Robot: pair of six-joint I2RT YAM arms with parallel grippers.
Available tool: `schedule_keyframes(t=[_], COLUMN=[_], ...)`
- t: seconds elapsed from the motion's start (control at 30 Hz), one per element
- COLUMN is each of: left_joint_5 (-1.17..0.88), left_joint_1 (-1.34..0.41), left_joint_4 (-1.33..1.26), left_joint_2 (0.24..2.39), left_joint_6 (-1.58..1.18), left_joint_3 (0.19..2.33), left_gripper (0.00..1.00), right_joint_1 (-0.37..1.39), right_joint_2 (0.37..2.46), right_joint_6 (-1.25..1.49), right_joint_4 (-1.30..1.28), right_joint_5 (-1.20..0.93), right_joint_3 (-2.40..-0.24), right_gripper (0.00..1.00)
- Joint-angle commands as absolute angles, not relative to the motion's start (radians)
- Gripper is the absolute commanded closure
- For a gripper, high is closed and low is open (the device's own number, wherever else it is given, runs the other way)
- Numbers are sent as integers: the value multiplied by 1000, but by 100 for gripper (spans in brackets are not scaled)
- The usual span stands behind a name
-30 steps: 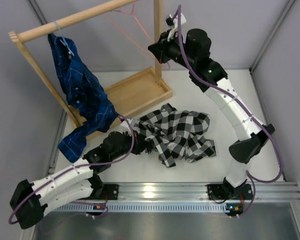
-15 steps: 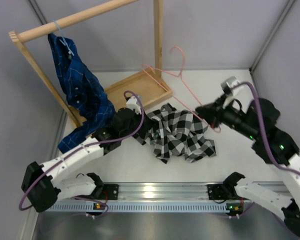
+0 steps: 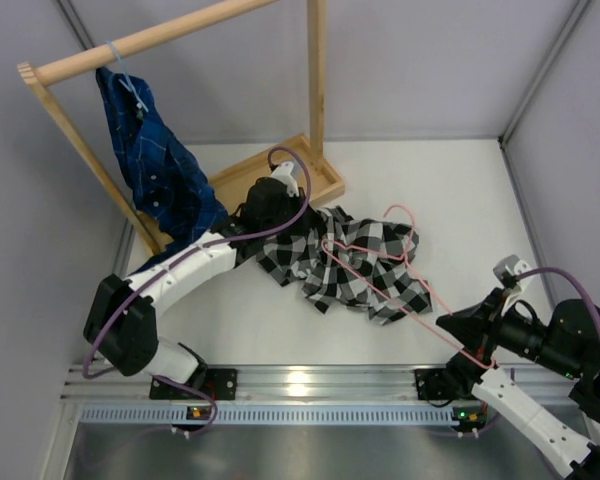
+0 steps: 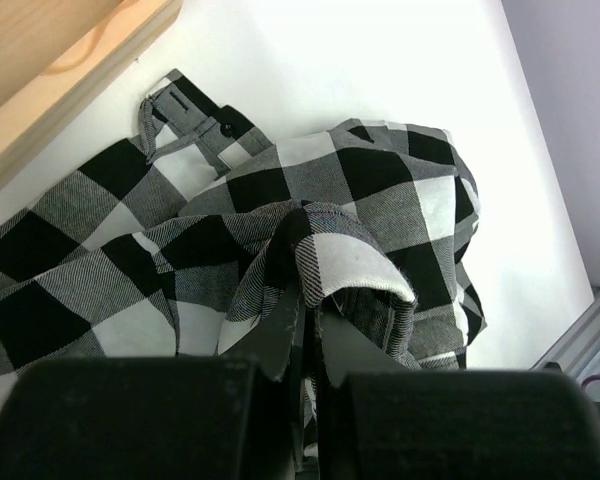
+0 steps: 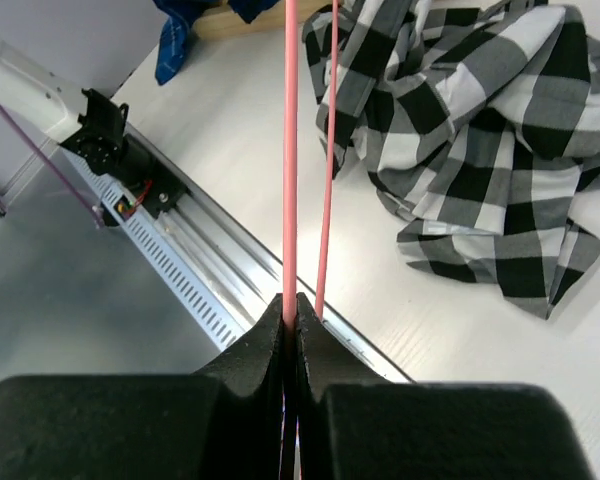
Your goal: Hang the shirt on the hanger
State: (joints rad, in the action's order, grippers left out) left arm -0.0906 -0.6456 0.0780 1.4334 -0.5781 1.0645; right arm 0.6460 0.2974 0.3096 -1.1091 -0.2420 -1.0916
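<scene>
pulled the hanger [image 5: 290,150] nearer since last frame, now held above the shirt [image 3: 355,265] in the middle; right gripper [image 5: 290,310] clenched on its wire, left gripper [image 4: 305,320] pinching a fold so i can thread it.

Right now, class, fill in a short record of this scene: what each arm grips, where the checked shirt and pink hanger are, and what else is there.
left fingers: shut on a fold of the shirt
right fingers: shut on the hanger wire
shirt: crumpled on the table, beside the wooden rack base
hanger: stretches over the shirt; shirt not on it
blue shirt: hanging from the wooden rack's rail
</scene>
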Motion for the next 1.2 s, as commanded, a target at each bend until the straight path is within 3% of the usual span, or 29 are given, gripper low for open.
schedule_keyframes(t=[0.0,0.33,0.57,0.77,0.93,1.07,1.17], left_joint_5=[-167,-288,-255,-285,-368,-433,-385], left_joint_1=[-624,-624,-623,-626,-649,-699,-709], left_joint_4=[-29,-184,-160,-129,-121,-6,96], left_joint_2=[1482,1520,1496,1497,1483,1479,1422], left_joint_6=[-597,-678,-634,-584,-540,-457,-428], left_joint_3=[1114,1042,1009,1012,1023,1107,1129], left_gripper=[100,100,100,100,100,100,100], right_joint_1=[650,641,640,643,641,641,641], right_joint_2=[249,343,434,523,564,523,499], right_joint_6=[373,411,376,328,284,250,256], right_joint_4=[-1195,-1091,-1135,-1155,-1076,-904,-862], right_joint_5=[-275,-135,104,175,66,-235,-299], right_joint_3=[-1091,-1019,-1101,-1158,-1166,-1063,-1032], right_gripper=[100,100,100,100,100,100,100])
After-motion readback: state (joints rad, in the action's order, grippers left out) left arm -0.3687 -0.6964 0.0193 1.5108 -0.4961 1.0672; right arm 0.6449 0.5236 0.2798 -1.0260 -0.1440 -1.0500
